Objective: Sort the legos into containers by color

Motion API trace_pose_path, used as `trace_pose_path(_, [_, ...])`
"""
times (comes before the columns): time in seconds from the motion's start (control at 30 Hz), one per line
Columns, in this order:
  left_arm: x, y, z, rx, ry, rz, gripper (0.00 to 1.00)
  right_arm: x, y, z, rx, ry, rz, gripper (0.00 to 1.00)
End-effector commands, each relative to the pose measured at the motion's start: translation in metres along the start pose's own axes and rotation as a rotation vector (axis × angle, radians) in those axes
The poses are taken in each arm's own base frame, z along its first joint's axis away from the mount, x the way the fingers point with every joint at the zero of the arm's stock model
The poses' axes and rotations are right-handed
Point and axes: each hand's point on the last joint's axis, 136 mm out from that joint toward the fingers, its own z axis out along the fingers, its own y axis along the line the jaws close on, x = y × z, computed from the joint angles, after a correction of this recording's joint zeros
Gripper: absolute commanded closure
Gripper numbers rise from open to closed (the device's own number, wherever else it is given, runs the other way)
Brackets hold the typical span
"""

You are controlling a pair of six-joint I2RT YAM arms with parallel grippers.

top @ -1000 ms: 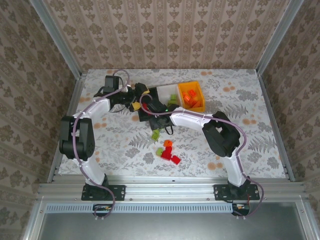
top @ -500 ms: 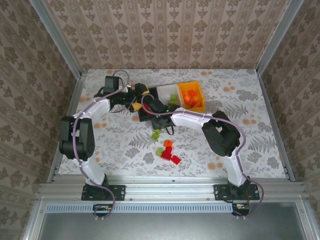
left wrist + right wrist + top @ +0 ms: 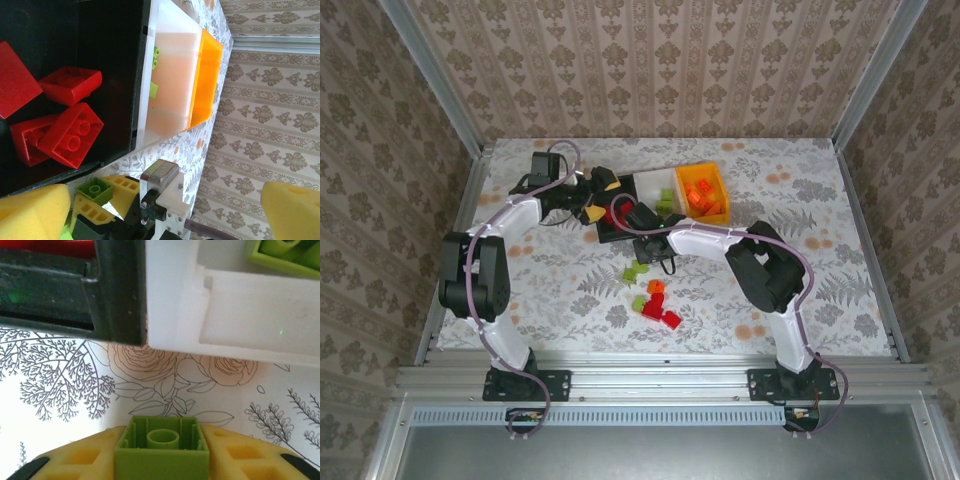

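Right gripper (image 3: pixel 161 437) pinches a lime lego (image 3: pixel 161 454), hollow underside facing camera, seemingly square

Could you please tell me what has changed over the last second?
The right gripper has shifted slightly right along the bins' near wall, clamped on a green brick. The left gripper stays open over the black bin; the loose bricks on the table have not moved.
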Motion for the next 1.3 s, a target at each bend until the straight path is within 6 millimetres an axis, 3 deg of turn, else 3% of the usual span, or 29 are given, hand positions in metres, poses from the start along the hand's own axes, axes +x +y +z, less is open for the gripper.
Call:
trace_pose_path(0.0, [0.004,-0.007,-0.002,0.018,0.000,0.021,0.00,-0.018,-0.006,-0.027,0.009,-0.070,0.001,0.61])
trace_pose_path(0.2, [0.014,-0.009,0.006,0.007,0.029,0.038,0.00,-0.062,-0.031,-0.077,0.038,-0.189,0.005,0.59])
trace_pose_path(0.27, [0.020,-0.011,0.011,0.003,0.046,0.047,0.00,-0.076,-0.047,-0.078,0.064,-0.199,0.015,0.59])
trace_pose_path(0.43, [0.025,-0.010,0.014,-0.010,0.056,0.057,0.00,-0.101,-0.075,-0.051,0.110,-0.152,0.035,0.59])
trace_pose_path(0.57, [0.024,-0.008,0.015,-0.018,0.056,0.059,0.00,-0.112,-0.075,-0.052,0.095,-0.158,0.045,0.59])
trace_pose_path(0.67, [0.023,-0.008,0.014,-0.017,0.054,0.057,0.00,-0.092,-0.057,-0.065,0.061,-0.155,-0.001,0.55])
trace_pose_path(0.73, [0.021,-0.008,0.012,-0.016,0.049,0.052,0.00,-0.069,-0.043,-0.071,0.036,-0.146,-0.016,0.44])
trace_pose_path(0.8, [0.019,-0.008,0.011,-0.013,0.044,0.050,0.00,-0.045,-0.034,-0.069,-0.005,-0.123,0.022,0.33])
trace_pose_path(0.87, [0.018,-0.007,0.010,-0.012,0.039,0.047,0.00,-0.031,-0.032,-0.063,-0.007,-0.115,0.027,0.30])
trace_pose_path(1.07, [0.019,-0.006,0.012,-0.013,0.044,0.043,0.00,-0.023,-0.024,-0.036,-0.003,-0.032,-0.065,0.28])
trace_pose_path(1.27, [0.018,-0.007,0.010,-0.013,0.041,0.049,0.00,-0.023,-0.036,-0.013,0.061,0.019,-0.072,0.33])
